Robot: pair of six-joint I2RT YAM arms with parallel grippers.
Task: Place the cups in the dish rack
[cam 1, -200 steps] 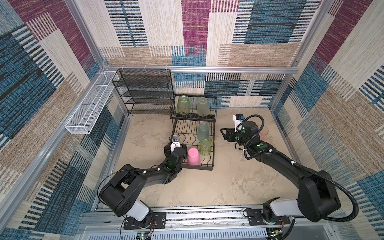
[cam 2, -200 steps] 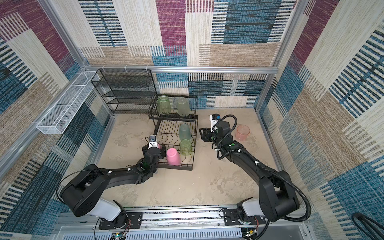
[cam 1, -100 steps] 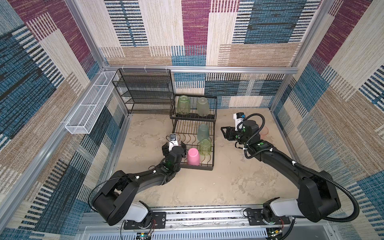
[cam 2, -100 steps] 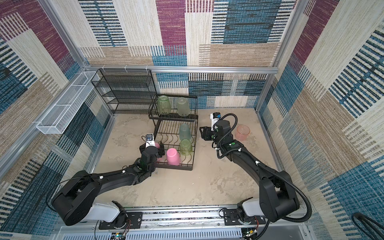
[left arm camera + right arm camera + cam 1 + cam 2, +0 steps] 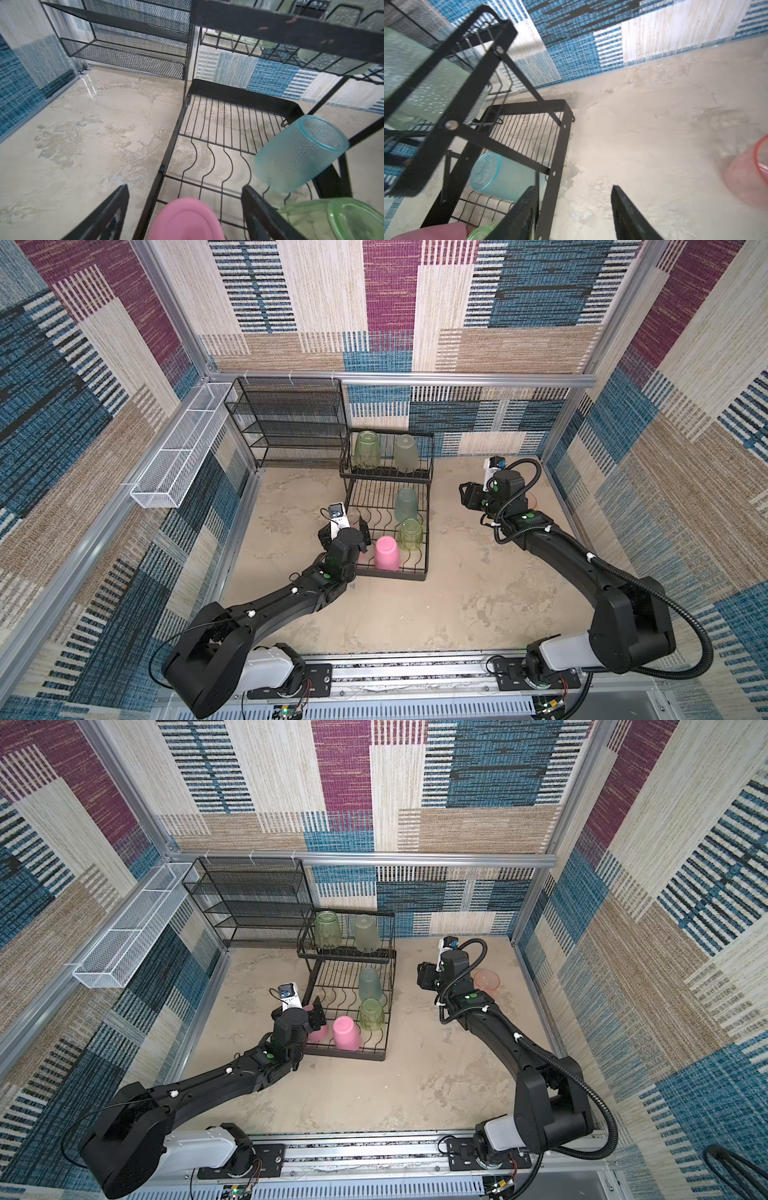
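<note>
Pink plastic shows between the spread fingers of the left tool (image 5: 184,188): an upturned opaque pink cup (image 5: 185,218) stands there on the low tray of the dish rack (image 5: 392,575), a gap on each side, so nothing is gripped. Beside and ahead of that tool on the tray stand a second pink cup (image 5: 386,552), a green ribbed cup (image 5: 410,534) and a teal cup (image 5: 406,504). The right tool (image 5: 575,188) hangs part-spread and empty over the counter (image 5: 415,614), a clear pink cup (image 5: 486,982) just beside it.

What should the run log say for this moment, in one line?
left fingers: open, astride pink cup | right fingers: open, empty | clear pink cup: on table, not in rack
</note>
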